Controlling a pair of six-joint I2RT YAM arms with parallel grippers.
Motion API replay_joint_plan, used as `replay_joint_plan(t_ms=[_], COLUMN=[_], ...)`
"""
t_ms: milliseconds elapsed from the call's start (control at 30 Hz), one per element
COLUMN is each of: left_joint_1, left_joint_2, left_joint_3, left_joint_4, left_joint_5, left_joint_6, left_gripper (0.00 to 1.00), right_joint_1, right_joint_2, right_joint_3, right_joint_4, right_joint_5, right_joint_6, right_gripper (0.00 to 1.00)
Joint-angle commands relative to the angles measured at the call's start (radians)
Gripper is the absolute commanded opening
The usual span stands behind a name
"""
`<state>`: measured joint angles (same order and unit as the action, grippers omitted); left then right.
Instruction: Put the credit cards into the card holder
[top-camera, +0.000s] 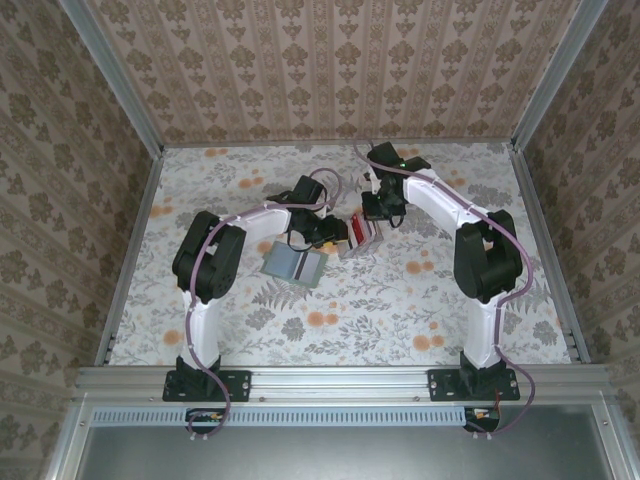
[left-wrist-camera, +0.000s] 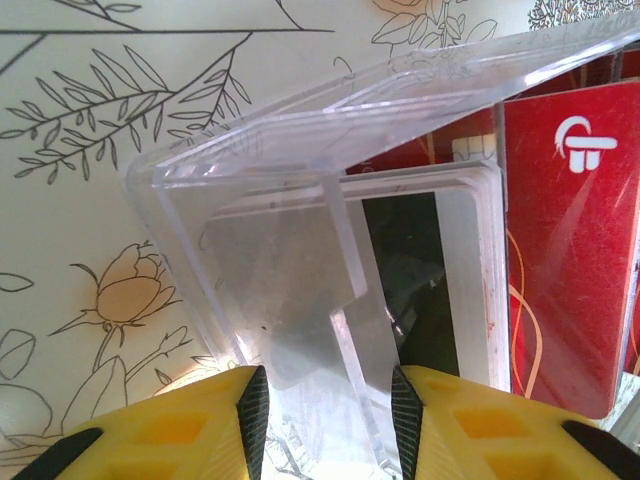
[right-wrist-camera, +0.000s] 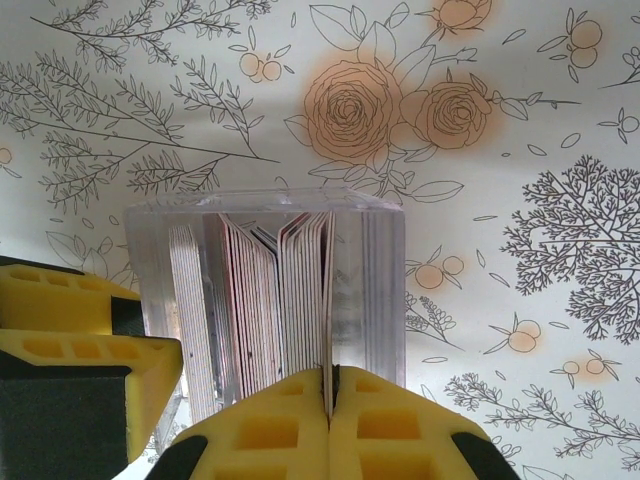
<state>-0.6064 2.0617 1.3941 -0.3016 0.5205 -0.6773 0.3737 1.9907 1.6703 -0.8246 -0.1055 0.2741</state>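
low in the right wrist view, the right gripper (right-wrist-camera: 328, 385) is pressed together, pinching the top edge of one of the credit cards (right-wrist-camera: 270, 300). these stand upright in a clear card holder (right-wrist-camera: 382, 290). the left gripper (left-wrist-camera: 328, 410), partly spread, clamps a clear panel of that holder, with a red card (left-wrist-camera: 570, 250) lying beyond. the holder rests mid-way across the floral surface (right-wrist-camera: 500, 100).

The holder (right-wrist-camera: 385, 290) is clear hard plastic, glossy and a little scuffed. The cards (right-wrist-camera: 290, 290) in it look like thin smooth plastic; the red card (left-wrist-camera: 570, 250) shines. The worktop (right-wrist-camera: 520, 110) has a matt printed floral cover. The right gripper (right-wrist-camera: 330, 385) is matt yellow plastic.
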Motion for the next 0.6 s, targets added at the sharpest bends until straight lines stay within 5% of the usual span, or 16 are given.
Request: replay_joint_plan(t_ms=[0, 133, 367, 567], left_joint_1=[-0.009, -0.009, -0.009, -0.009], left_joint_2=[-0.008, -0.007, -0.007, -0.008], left_joint_3=[-0.021, -0.021, -0.020, -0.020], left_joint_4=[-0.013, -0.013, -0.016, -0.016], left_joint_5=[-0.003, -0.002, -0.004, -0.004], left_joint_6=[-0.008, -0.008, -0.008, -0.008], left_gripper=[0.40, 0.40, 0.41, 0.40], right_joint_1=[-0.002, -0.002, -0.006, -0.025], right_joint_2=[-0.032, -0.031, -0.045, -0.046], right_joint_3=[-0.016, -0.024, -0.033, -0.050], right_joint_4=[0.002, 0.011, 0.028, 0.031], right_joint_5=[-0.038, -0.059, -0.096, -0.103], right_joint_6=[-0.002, 0.005, 0.013, 0.013], right_gripper=[0.12, 0.19, 0.06, 0.05])
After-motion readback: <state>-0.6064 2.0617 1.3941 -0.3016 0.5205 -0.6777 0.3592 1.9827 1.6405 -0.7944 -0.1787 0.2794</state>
